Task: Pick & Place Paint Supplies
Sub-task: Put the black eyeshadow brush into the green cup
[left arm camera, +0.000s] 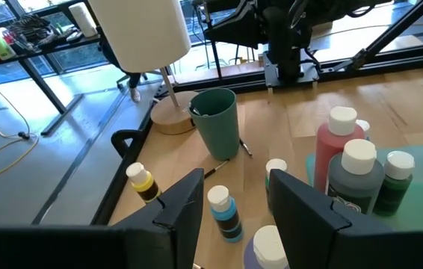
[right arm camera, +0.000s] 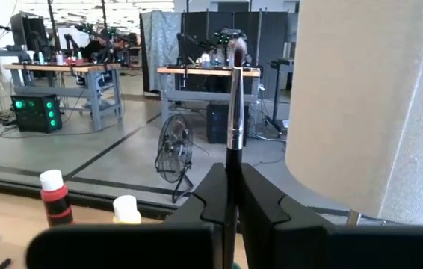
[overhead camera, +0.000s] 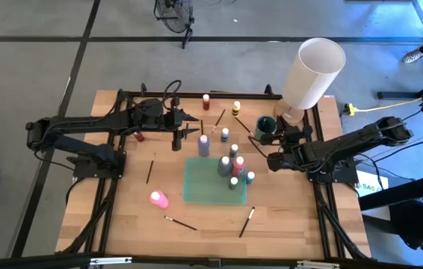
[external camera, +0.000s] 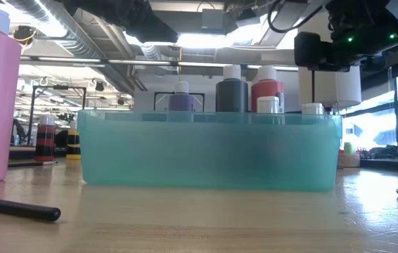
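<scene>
The right gripper [right arm camera: 230, 196] pinches a brush [right arm camera: 233, 104] upright, bristles up. A red bottle [right arm camera: 53, 197] and a yellow bottle [right arm camera: 126, 210] stand beyond, with a white cylinder [right arm camera: 368, 97] close alongside.

left gripper [left arm camera: 234, 202] jaws parted, right gripper [right arm camera: 230, 196] jaws pinched shut, both arms reaching inward

Over at my desk's [overhead camera: 129, 217] far right corner stands the large white cylinder [overhead camera: 313, 72] on its wooden base [left arm camera: 173, 118], and a floor fan [overhead camera: 176, 16] sits beyond the far edge.
</scene>
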You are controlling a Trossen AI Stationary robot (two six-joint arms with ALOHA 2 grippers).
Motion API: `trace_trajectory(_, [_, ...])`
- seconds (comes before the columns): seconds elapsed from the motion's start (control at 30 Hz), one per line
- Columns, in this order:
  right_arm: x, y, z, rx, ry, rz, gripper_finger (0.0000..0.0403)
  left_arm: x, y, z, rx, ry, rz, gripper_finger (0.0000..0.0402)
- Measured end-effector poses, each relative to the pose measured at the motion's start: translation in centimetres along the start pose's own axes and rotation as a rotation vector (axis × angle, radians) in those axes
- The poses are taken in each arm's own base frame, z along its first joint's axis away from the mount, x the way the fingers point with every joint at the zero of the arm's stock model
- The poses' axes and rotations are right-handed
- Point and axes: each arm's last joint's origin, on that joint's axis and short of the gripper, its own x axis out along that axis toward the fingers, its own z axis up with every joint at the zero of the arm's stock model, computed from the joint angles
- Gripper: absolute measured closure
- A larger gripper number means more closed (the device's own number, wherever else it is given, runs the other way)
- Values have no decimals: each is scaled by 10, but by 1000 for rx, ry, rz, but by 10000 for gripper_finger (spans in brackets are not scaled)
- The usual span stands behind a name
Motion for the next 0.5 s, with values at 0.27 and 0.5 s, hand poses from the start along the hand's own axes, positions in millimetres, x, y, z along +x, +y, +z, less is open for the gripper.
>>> trace_trajectory(0.27, [3,5,-6,-7,0,-17,388,0,0,0,-1,5,-2,253])
trace_trajectory(0.5, [4,10,-11,-10,7,-16,388,0,0,-1,-7,13,-4,253])
